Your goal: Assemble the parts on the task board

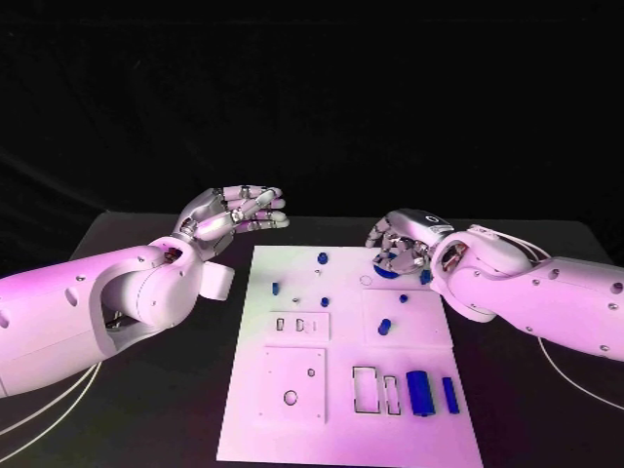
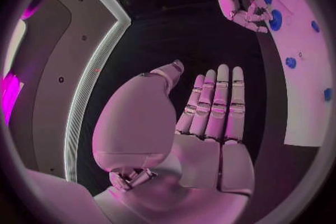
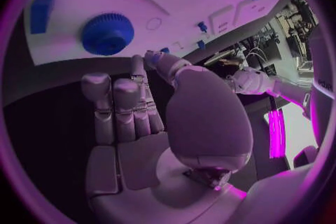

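I am looking down at the white task board (image 1: 343, 370) lying in the middle of the black table (image 1: 143, 409), its long side running from near to far. My right hand (image 1: 401, 250) is hanging over the far right corner of the board, fingers apart and holding nothing. The round blue gear (image 3: 107, 33) is sitting on the board right under those fingers, so this hand is much nearer to it. My left hand (image 1: 232, 216) is waiting off the far left corner, also apart and holding nothing. 2 long blue bars (image 1: 419, 394) are lying near me.
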Controlling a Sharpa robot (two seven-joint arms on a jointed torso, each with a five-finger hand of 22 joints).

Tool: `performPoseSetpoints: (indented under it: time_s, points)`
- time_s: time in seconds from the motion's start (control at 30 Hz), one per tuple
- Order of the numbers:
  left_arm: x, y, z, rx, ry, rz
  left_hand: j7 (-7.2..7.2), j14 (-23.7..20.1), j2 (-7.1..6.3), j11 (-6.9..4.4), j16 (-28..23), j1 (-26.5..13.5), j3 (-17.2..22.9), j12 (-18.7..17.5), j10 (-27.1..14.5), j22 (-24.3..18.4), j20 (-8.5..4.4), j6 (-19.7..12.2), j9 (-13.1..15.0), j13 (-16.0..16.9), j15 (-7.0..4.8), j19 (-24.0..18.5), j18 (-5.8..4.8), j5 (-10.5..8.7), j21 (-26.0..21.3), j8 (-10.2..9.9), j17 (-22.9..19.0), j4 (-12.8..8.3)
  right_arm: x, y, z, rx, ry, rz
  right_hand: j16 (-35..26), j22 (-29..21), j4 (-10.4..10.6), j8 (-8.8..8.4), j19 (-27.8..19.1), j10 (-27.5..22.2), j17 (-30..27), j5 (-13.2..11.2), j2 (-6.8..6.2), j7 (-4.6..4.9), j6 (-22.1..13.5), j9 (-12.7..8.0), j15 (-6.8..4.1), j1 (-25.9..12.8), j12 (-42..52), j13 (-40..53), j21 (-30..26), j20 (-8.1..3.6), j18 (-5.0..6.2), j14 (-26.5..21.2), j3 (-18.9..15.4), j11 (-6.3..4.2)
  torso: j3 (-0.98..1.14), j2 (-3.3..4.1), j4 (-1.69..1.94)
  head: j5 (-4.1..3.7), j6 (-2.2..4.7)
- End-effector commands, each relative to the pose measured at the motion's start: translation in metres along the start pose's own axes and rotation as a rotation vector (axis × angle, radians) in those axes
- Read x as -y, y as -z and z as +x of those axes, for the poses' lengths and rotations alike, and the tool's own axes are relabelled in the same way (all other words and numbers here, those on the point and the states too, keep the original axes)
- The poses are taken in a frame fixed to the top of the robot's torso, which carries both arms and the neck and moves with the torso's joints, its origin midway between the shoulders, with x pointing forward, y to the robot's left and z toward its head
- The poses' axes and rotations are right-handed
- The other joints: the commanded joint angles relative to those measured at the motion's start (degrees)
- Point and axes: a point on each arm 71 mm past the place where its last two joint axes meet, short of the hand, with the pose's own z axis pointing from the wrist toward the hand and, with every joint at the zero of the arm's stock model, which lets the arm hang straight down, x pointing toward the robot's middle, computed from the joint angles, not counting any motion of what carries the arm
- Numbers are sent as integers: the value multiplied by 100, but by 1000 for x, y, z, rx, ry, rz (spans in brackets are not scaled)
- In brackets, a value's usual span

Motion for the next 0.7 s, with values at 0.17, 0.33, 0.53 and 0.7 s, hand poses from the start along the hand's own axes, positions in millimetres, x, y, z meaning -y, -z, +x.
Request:
performPoseSetpoints:
  time_s: [0.17, 0.33, 0.53, 0.7]
  points:
    - [0, -1, 1, -21, 14, 6, 198, -40, 49, 18, -22, 16, -25, -28, -23, -10, 12, -36, -8, 6, 12, -34, 23, -2, -20, -21, 5, 1, 24, 10, -4, -49, -169, 121, 2065, 920, 311, 368, 540, 391, 3438, 45, 210, -6, -435, 152, 63, -125, 6255, 6670, 539, 7, -214, 554, -1069, -13, 33, -45, -32, -11, -18]
    - [-1, -2, 1, -22, 15, 4, 199, -46, 51, 19, -24, 24, -23, -31, -27, -11, 14, -39, -8, 6, 14, -37, 23, -2, -23, -23, 7, -5, 31, 11, -2, -90, -167, 154, 2244, 1179, 447, 542, 659, 501, 3816, 54, 318, 54, -653, 207, 124, 29, 6682, 7175, 698, 64, -254, 618, -1353, 43, 36, -49, -35, -21, -33]
    - [-2, -3, 2, -25, 15, 3, 199, -46, 51, 19, -24, 24, -23, -31, -27, -11, 14, -39, -8, 6, 14, -37, 23, -2, -23, -23, 7, -5, 36, 9, 0, -120, -142, 174, 2336, 1414, 541, 638, 776, 576, 4039, 57, 370, 91, -816, 221, 162, 147, 6868, 7400, 846, 98, -294, 660, -1527, 81, 26, -46, -21, -38, -33]
    - [-2, -3, 1, -24, 15, 2, 199, -46, 51, 19, -24, 24, -23, -31, -27, -11, 14, -39, -8, 6, 14, -37, 23, -2, -23, -23, 7, -5, 38, 6, 3, -131, -135, 181, 2367, 1532, 583, 681, 837, 629, 4116, 59, 397, 101, -852, 226, 174, 190, 6973, 7524, 924, 110, -316, 675, -1590, 93, 22, -41, -22, -32, -37]
